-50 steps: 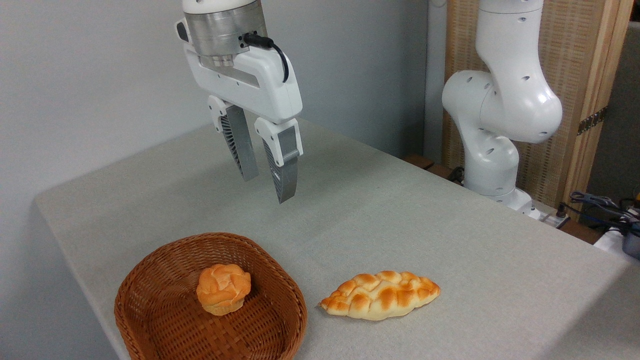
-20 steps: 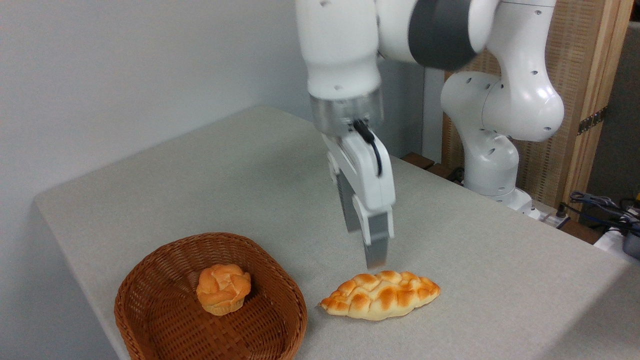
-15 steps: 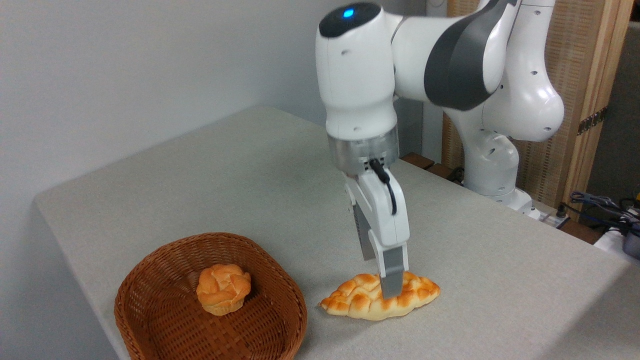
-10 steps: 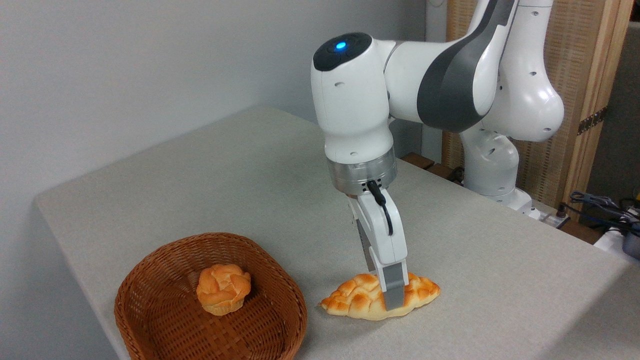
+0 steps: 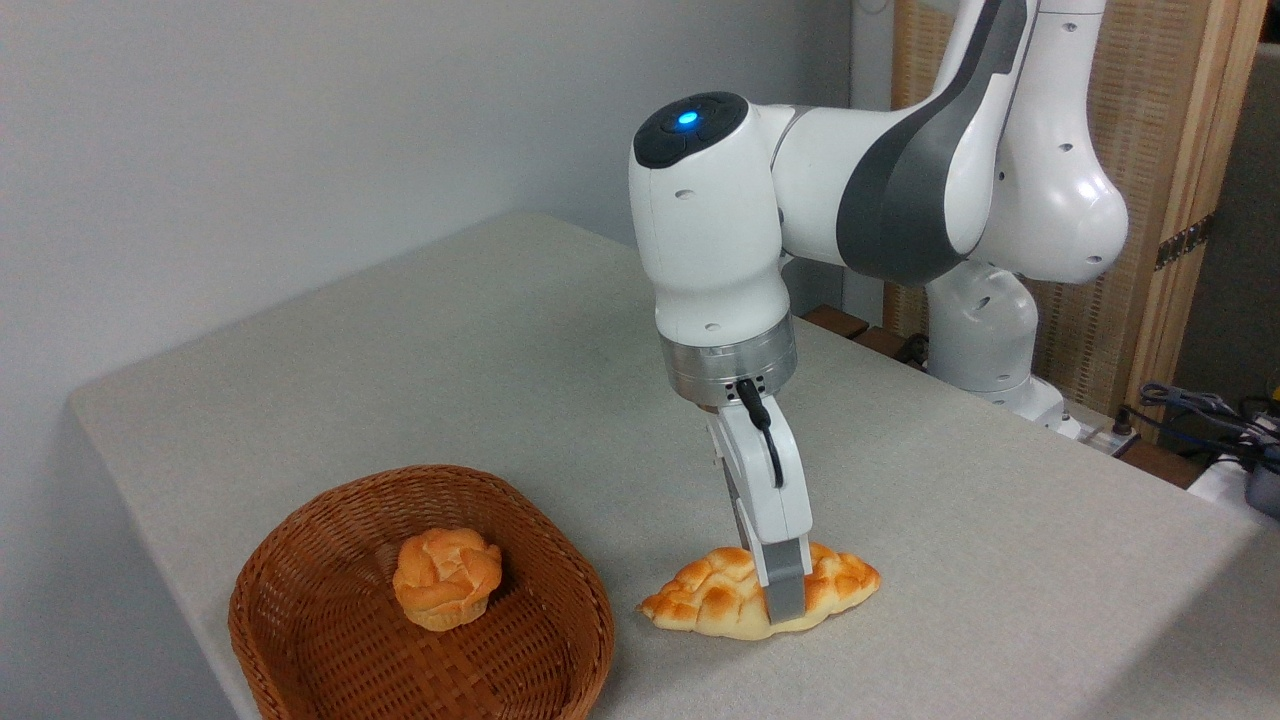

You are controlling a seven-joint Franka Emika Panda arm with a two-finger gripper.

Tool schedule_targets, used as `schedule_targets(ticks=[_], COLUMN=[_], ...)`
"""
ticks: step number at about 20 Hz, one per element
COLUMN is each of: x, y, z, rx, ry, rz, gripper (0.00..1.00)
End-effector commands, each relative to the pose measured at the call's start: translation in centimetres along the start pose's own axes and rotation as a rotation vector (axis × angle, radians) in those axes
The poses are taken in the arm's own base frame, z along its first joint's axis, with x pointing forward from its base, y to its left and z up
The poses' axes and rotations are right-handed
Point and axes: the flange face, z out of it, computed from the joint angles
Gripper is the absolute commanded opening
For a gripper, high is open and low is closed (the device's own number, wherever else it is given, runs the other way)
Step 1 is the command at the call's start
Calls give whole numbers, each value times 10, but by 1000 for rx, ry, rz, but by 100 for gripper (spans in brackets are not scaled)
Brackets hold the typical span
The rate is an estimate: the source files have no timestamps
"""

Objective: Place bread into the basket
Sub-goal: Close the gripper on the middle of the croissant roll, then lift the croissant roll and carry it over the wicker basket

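Bread (image 5: 722, 598) lay on the table (image 5: 400, 330) near the front edge, just right of the basket (image 5: 560, 580), not in it. Gripper (image 5: 784, 612) stood down over its middle, near finger (image 5: 786, 590) across the loaf; jaws prob. astride it, grip unclear. Small bun (image 5: 446, 578) sat in basket.

Cream, golden-brown braided bread (image 5: 715, 600); reddish-brown woven basket (image 5: 300, 610); orange bun (image 5: 445, 577); speckled grey table (image 5: 480, 350); white-and-grey arm (image 5: 860, 190).

Left of the claw (image 5: 783, 610), bare worktop (image 5: 420, 360) reaches the basket (image 5: 560, 560); a bun (image 5: 446, 577) occupies its middle.
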Motion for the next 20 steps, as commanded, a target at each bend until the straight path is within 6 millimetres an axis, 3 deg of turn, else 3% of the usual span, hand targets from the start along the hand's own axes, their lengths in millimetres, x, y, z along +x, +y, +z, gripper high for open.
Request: schedule_targets(ticks=[1,9,13,16,20], x=[-1,-2,-2,-1,8], y=[3,5,7,0,-23], z=[2,0,-17,-45,-117], rx=[5,-18,-68,-76,-64], ry=[-8,-10,-18,-8,118], rz=[22,22,21,6,-46], gripper=[31,27,27,27,27])
